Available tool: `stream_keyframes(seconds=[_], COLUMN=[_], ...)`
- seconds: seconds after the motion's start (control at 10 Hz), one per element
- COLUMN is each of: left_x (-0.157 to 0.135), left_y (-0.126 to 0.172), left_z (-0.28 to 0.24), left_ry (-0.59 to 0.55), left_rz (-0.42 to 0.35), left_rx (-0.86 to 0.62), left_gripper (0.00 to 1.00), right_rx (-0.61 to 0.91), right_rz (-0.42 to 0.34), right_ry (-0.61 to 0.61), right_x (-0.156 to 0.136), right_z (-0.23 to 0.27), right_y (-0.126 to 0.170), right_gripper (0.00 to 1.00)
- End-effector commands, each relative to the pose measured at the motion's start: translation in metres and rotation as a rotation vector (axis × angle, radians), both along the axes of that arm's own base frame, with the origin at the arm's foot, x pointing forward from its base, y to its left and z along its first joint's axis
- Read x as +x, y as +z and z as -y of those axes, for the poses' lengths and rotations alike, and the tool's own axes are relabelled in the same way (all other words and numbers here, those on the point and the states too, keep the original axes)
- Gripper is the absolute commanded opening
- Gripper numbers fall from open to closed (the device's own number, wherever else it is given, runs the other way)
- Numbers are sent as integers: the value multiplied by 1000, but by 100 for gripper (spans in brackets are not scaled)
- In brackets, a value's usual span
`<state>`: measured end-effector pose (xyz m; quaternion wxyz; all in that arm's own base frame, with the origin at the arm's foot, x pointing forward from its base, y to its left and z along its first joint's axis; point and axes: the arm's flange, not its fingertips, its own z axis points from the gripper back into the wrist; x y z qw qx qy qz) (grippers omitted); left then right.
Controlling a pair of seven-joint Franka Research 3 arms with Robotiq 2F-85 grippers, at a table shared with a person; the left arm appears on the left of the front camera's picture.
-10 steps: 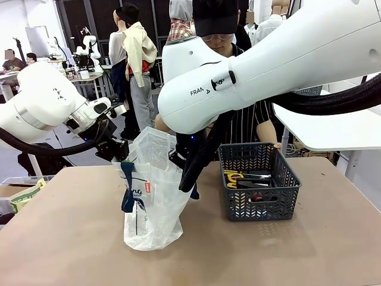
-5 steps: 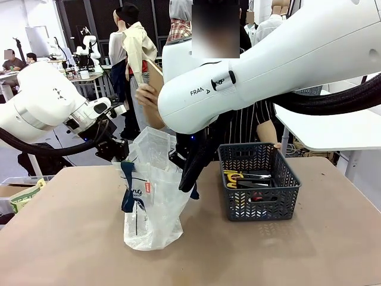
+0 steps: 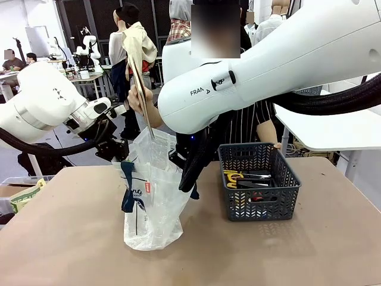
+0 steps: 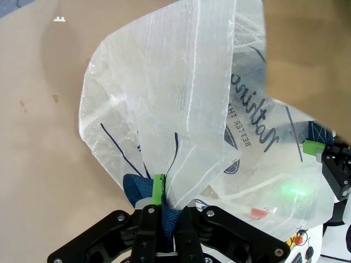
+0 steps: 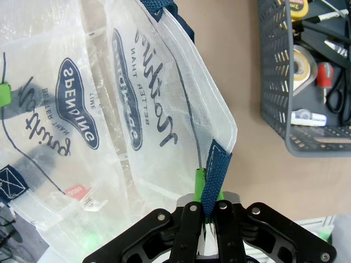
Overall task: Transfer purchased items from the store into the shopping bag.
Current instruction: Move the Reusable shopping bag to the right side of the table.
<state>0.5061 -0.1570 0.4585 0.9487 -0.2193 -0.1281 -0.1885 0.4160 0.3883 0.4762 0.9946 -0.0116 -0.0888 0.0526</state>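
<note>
i've got the bag (image 3: 152, 196) standing on the worktop (image 3: 297, 256), left of the basket (image 3: 259, 190), with its mouth spread between my two arms. the left jaws are pinched tight on one navy handle (image 4: 143, 189), the right jaws tight on the other handle (image 5: 215, 164), each with only a narrow bite of webbing between the green pads. the items (image 3: 247, 179) lie in the basket, yellow, black and red bits that i can't tell apart from here. the person's hand (image 3: 140, 98) holds a thin flat tan piece (image 3: 137, 68) over the bag's mouth, its lower end at the opening. my worry is the grip: the plastic is limp, so if either strap slips out, that side would fold and the mouth would close on whatever is coming in. the hand is also working right between my arms, so any move i make could knock it or pull the opening away. a heavy drop might drag the bag down against both holds.
</note>
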Motion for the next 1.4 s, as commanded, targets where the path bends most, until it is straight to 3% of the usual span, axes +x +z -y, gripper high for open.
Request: stream_keyframes(seconds=[0.0,1.3], left_x=[-2,-2], left_y=[0,0], left_z=[-1,-1], left_ry=[4,4], left_rz=[2,2], left_rx=[-4,-4], left_gripper=[0,0], right_rx=[0,0], right_rz=[1,1], right_ry=[1,1], right_x=[-1,-1], right_z=[1,1], right_y=[-2,-2], right_gripper=[0,0])
